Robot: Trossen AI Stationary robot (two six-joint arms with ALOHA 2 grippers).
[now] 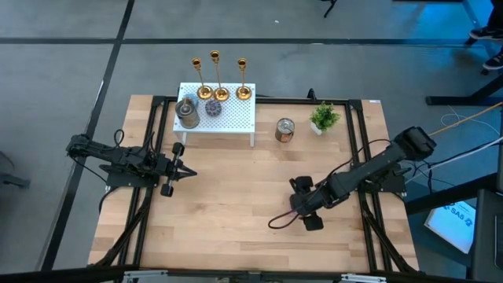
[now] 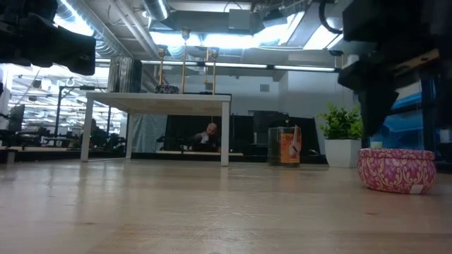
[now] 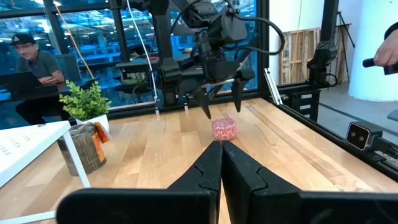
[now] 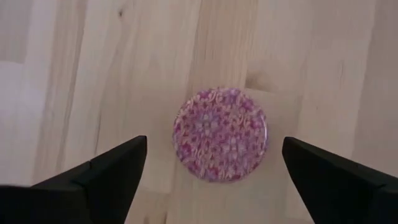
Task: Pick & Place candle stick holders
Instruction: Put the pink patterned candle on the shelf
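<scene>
The right arm reaches in from the right edge, bent low over the pale wooden surface (image 1: 236,204), and its right gripper (image 4: 211,165) points straight down with its jaws spread wide on either side of a small round pink tin (image 4: 221,134) (a floral-patterned lid, flat and circular). The tin sits on the wood between the fingers, touched by neither. The left arm lies stretched along the left side, its left gripper (image 1: 179,167) level and aimed toward the middle of the surface, jaws pressed together.

The three candle stick holders (image 1: 222,79) stand upright in a row along the far edge of a small white perforated shelf (image 1: 232,118) at the back of the surface: shiny gold metal, thin stems on round flared bases. They are well apart from both grippers. On the same shelf, nearer the front, sit a silver tin (image 1: 187,112) and a speckled disc (image 1: 213,108). Beside the shelf on the wood stand a copper-toned can (image 1: 284,130) and a small potted plant (image 1: 324,118).

A person sits in the room beyond the surface.
</scene>
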